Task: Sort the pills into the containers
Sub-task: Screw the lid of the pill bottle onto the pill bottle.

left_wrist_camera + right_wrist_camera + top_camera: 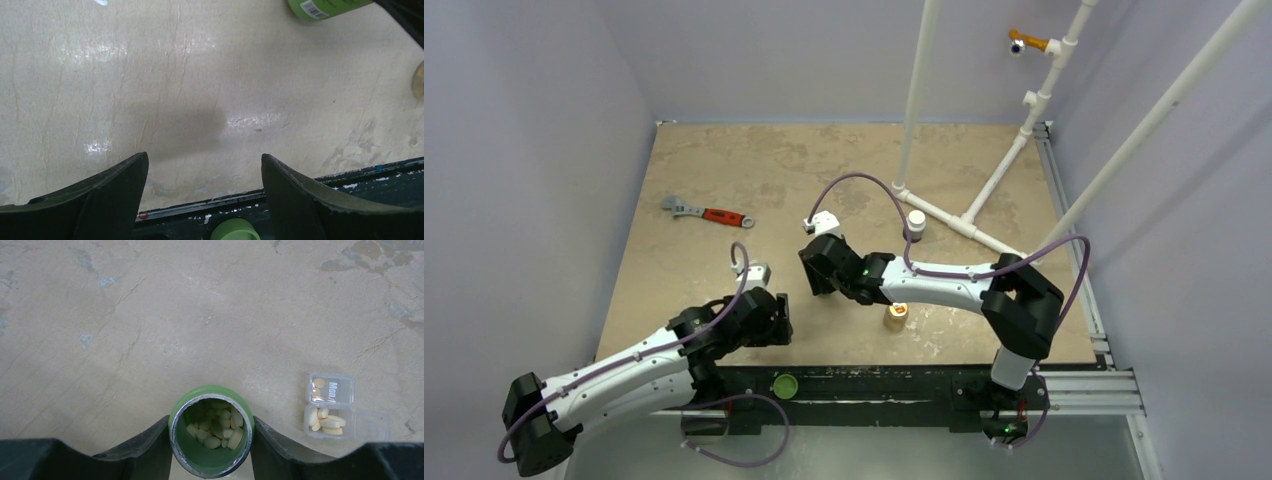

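The right gripper [211, 421] is clamped on an uncapped green bottle [200, 460] with pills [222, 427] heaped inside. The clear case [345, 422] lies open at the lower right of the wrist view, off to the gripper's right and holding a few pills. I'd say pouring means swinging right. The left gripper [205, 170], jaws apart, hovers over the table [200, 75].

Top camera, high behind the arms, takes in the whole bench [724, 170]. Left wrist camera rides close over the left hand [204, 157]; the green cap [235, 231] by its fingers shows from above too. Right wrist camera peers past the right hand [211, 418] into its green bottle [210, 462].
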{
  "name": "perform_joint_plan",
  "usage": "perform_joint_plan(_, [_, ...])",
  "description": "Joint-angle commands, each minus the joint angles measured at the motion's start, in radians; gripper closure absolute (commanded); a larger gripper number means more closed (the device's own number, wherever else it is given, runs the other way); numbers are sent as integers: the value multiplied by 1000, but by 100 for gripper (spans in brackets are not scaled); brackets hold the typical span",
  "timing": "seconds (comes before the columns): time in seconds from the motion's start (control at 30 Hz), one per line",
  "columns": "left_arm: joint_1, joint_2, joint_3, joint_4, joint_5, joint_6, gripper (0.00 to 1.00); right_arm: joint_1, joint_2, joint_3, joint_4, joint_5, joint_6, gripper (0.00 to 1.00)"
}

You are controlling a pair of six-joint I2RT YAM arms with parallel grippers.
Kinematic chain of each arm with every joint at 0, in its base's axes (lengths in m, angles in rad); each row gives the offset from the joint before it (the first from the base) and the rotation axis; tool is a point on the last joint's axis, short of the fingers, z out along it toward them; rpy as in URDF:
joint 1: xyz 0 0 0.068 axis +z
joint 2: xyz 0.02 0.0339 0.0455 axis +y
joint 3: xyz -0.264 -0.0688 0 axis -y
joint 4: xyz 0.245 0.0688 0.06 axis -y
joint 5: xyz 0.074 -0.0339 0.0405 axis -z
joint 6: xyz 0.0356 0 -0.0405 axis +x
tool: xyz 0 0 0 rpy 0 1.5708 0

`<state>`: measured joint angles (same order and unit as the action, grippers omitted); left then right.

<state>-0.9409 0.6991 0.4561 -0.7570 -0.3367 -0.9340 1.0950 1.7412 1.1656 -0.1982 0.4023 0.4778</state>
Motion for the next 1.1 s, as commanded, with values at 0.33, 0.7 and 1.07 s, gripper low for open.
perform_joint_plan(0.33, [-32, -11, -41, 43, 128, 3, 19, 5, -40, -16, 57, 12, 5, 35])
perform_joint_plan(0.7, [-73, -43, -30, -26, 211, 37, 21, 3, -116, 15, 15, -45, 43, 12])
perform_joint_plan(1.07, [-291, 20, 12, -94, 133, -84, 30, -40, -268, 54, -61, -83, 99, 9])
